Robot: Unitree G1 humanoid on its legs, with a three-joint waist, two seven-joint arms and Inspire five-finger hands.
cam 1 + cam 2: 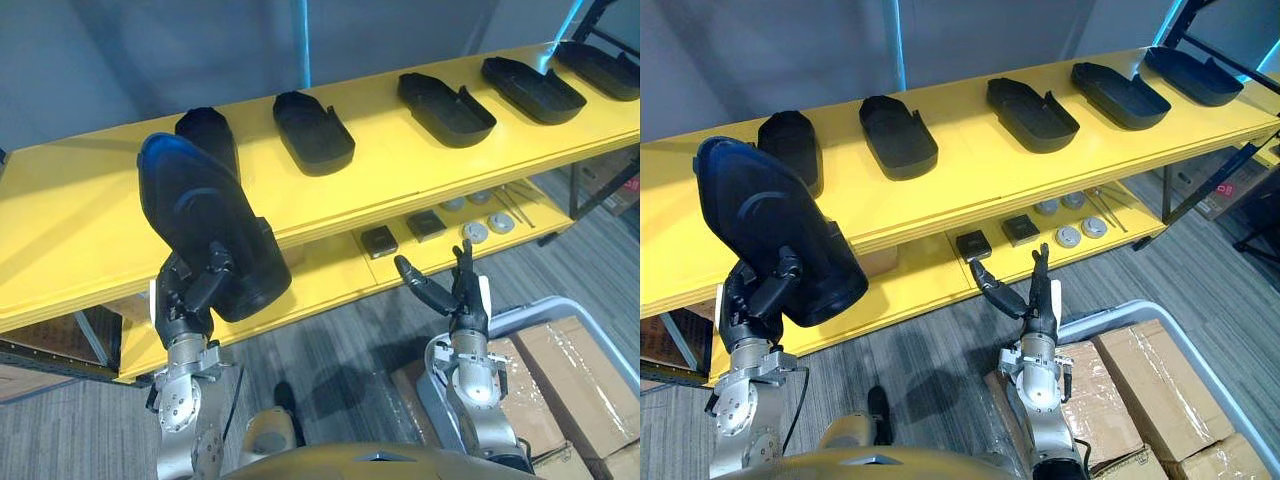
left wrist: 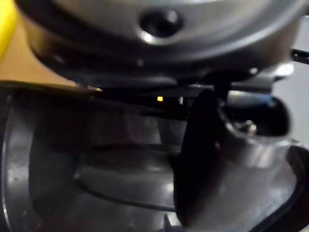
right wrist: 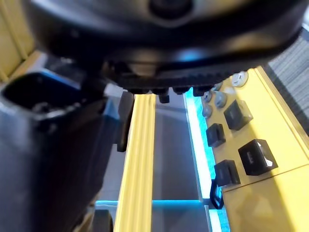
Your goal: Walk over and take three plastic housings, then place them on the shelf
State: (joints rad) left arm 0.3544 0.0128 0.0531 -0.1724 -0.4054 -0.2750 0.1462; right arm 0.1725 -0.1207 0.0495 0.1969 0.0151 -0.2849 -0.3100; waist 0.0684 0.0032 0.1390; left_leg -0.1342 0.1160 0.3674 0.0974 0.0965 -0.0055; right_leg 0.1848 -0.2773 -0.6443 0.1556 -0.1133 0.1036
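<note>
My left hand (image 1: 188, 292) is shut on a black plastic housing (image 1: 205, 222) and holds it up, tilted, over the front edge of the yellow shelf's top board (image 1: 400, 185). The left wrist view shows the housing's grey inside (image 2: 82, 164) close up. Several more black housings lie in a row along the top board: one (image 1: 212, 130) partly hidden behind the held one, then others (image 1: 313, 130) (image 1: 445, 108) (image 1: 533, 88) (image 1: 600, 68) to the right. My right hand (image 1: 455, 295) is open with nothing in it, low in front of the shelf's lower board.
The lower yellow board (image 1: 330, 275) carries small black square parts (image 1: 379, 240) (image 1: 426, 224) and round silver discs (image 1: 475, 232). Cardboard boxes (image 1: 570, 380) in a grey bin stand on the carpet at the lower right. A dark frame post (image 1: 600, 180) stands at the shelf's right end.
</note>
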